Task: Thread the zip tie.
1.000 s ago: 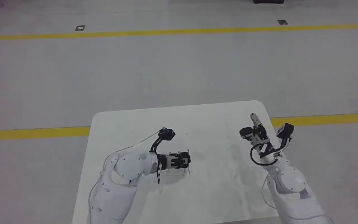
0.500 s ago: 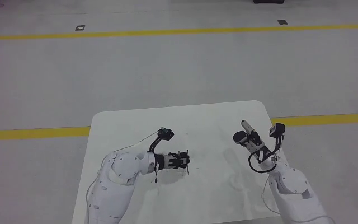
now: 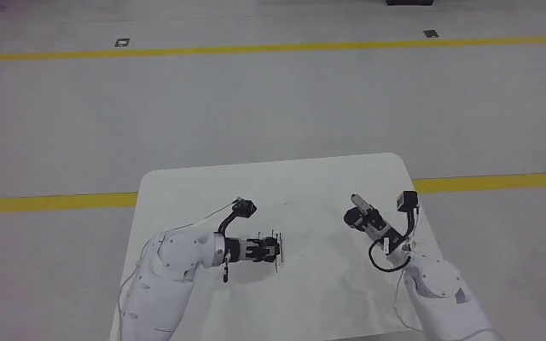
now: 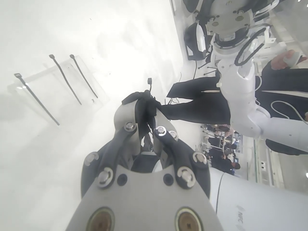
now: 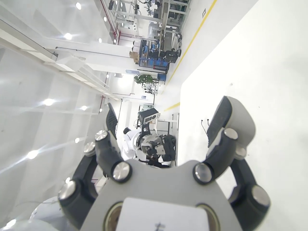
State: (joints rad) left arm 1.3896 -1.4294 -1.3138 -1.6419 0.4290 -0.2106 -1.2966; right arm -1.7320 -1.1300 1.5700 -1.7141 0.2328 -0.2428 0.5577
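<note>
When looked at from above, places the left gripper (image 3: 271,249) low over the white tabletop (image 3: 324,196), a little left of its middle, with the tips right by thin black spare zip ties (image 3: 282,251) lying flat. Puts the right gripper (image 3: 351,209) well apart from it, toward the tabletop's right side and angled back toward the left one. Cannot tell either grip from this height.

From the left wrist, finds the fingers (image 4: 125,114) clenched tight on a black zip tie (image 4: 149,80). Has the strap pinched between the dark pads and the square head poking out past the tips. Sets three spare zip ties (image 4: 65,79) flat across a clear stand (image 4: 96,90) on the tabletop, near the fingers but not touching them.

From the right wrist, finds the fingers (image 5: 234,115) released and spread wide above the tabletop's edge.
</note>
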